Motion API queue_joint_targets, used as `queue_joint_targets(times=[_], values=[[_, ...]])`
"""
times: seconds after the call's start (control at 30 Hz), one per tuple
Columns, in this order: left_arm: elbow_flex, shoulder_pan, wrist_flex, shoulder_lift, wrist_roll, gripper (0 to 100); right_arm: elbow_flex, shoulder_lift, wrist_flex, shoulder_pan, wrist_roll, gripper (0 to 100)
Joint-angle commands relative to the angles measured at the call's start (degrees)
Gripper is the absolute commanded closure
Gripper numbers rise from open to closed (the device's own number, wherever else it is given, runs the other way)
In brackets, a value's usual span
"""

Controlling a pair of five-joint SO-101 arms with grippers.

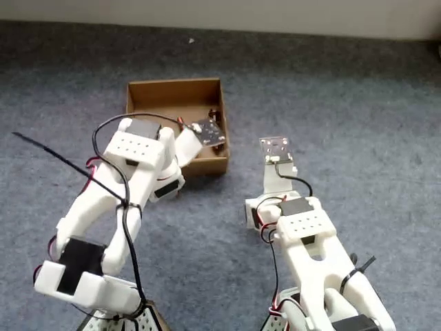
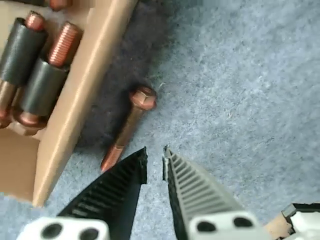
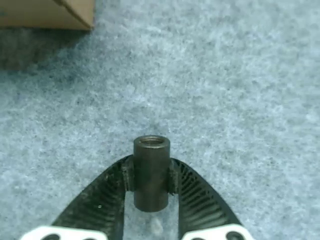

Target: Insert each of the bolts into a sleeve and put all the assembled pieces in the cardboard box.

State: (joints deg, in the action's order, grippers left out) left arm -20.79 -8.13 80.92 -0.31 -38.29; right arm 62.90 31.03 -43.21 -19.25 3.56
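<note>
A blue-grey carpet (image 1: 358,103) with a short, fuzzy pile covers the whole working surface, and both arms rise from its near edge. The right gripper (image 3: 151,167) is clenched on a sleeve (image 3: 151,175), a short matt black tube with a threaded bore. The sleeve stands upright between the ribbed jaws, just above the carpet and near one corner of the cardboard box (image 3: 55,12). The left gripper (image 2: 155,159) hangs beside the box's outer wall. Its jaws are parted by a narrow gap and hold nothing. Just past its tips a loose bolt (image 2: 129,125) lies on the carpet alongside that wall. It is copper-coloured, with a hex head and a threaded end. Inside the box lie two assembled pieces (image 2: 44,85) side by side, each a black sleeve with a copper bolt through it. Beyond the box the carpet runs to a pale strip (image 1: 275,14) along the far edge.
</note>
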Motion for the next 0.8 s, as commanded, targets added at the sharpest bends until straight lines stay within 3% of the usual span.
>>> queue_joint_targets(times=[0.0,0.53,0.77], values=[[4.4,-0.5,-0.9,5.0,-2.6,84,-0.8,1.2,0.8,0.7,0.0,99.3],[19.1,2.0,-1.0,24.4,-2.8,81,-0.8,1.2,0.8,0.7,0.0,99.3],[24.1,4.7,-0.4,26.2,-2.6,81,-0.8,1.2,0.8,0.7,0.0,99.3]])
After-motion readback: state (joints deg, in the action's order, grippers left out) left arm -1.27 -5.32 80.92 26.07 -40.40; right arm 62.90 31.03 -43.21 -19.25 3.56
